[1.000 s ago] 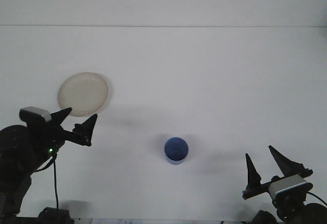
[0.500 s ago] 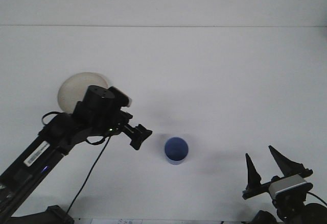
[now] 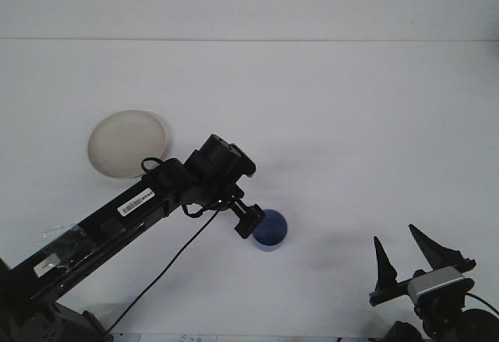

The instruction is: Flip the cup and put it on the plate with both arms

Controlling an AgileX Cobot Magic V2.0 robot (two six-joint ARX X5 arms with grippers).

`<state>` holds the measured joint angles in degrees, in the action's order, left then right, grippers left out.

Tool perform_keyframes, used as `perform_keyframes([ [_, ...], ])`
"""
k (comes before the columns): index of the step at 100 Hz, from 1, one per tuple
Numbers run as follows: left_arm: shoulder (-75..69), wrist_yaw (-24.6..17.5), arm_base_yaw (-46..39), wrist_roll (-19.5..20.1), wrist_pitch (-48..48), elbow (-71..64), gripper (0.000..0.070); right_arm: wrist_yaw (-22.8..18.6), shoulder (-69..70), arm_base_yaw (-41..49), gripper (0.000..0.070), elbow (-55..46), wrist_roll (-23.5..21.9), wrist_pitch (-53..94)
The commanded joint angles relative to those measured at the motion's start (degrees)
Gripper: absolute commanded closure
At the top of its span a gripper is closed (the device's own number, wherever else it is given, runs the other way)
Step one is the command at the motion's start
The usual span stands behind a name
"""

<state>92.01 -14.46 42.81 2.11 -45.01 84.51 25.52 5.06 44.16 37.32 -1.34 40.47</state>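
- The white table [image 3: 335, 124] carried everything; I take the blue cup as the landmark for all places.
- The left arm [image 3: 132, 202] reached in a long diagonal from the lower left corner toward the cup, with a cable hanging under it.
- The plate [image 3: 127, 143], pale and round, lay well apart from the cup, up and to the left of it, and it was bare.
- The right tool [image 3: 401, 250] stood low and to the right of the cup, well apart from it. Its two black fingers were spread wide and held nothing.
- The left tool [image 3: 248, 221] was at the left rim of the cup, touching or nearly touching it. How far it was open I could not tell, because it pointed away from the camera.
- The blue cup [image 3: 271, 230] stood on the table with its round top toward the camera; whether this was its mouth or its base was not clear.
- In my judgement the step in hand was the first grasp of the cup by the left arm. The next move would call for closing on the cup wall firmly, then lifting and turning it.
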Motion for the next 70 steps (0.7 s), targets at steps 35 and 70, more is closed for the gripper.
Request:
perform_keyframes([
  [35, 6.8, 0.3, 2.3, 2.0, 1.4, 1.5, 0.0081, 0.0, 0.2, 0.5, 0.0230, 0.3, -0.9, -0.4],
  [70, 12.0, 0.3, 3.3, 3.1, 1.9, 1.5, 0.0104, 0.0, 0.2, 0.5, 0.0230, 0.2, -0.9, -0.4],
])
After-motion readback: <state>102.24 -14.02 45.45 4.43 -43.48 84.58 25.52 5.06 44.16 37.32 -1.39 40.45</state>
